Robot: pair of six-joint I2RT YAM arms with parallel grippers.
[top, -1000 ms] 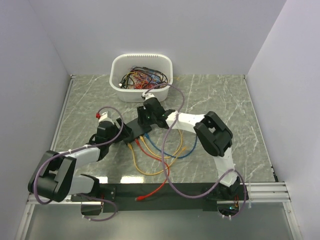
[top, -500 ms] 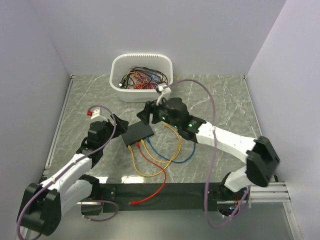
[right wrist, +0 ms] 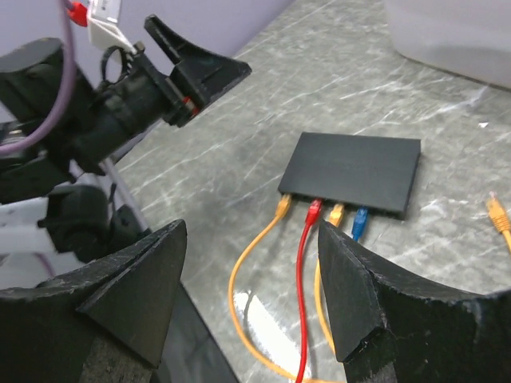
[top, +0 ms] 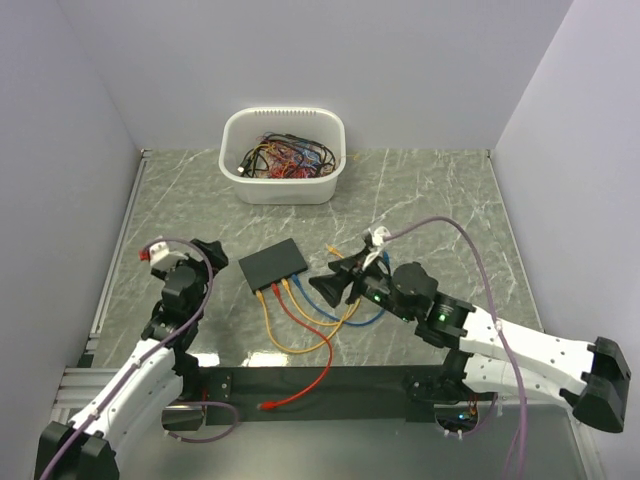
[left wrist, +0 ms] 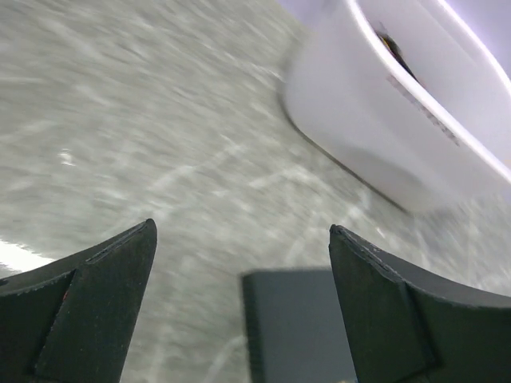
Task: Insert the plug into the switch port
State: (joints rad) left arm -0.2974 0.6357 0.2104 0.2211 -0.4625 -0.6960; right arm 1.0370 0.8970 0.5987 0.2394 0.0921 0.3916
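Both arms have drawn back from the switch box point(top: 272, 264). A second ago they crowded over it, the left pincer point(top: 210, 250) at its 9 o'clock edge and the right pincer point(top: 330, 279) on its 1 o'clock corner. Now the left one stands apart at 9 o'clock and the right one has swung round to about 4 o'clock, clear of the box. The box itself has kept its place at the middle of the worktop point(top: 440, 200) and now shows whole. Both pincers stand wide with nothing between their fingers. In the right wrist view the row of switch ports point(right wrist: 319, 199) lines the near edge of the box, with four plugs point(right wrist: 314, 209) seated there: orange, red, orange, blue. A loose orange plug point(right wrist: 496, 211) lies on the stone off to 3 o'clock. The sockets are too small to tell whether one stands free. The left wrist view is smeared by motion, showing only a corner of the box at the bottom and a cut-off part of the white tub point(left wrist: 383, 120). From above, the right pincer covers part of the cable loops point(top: 300, 325).
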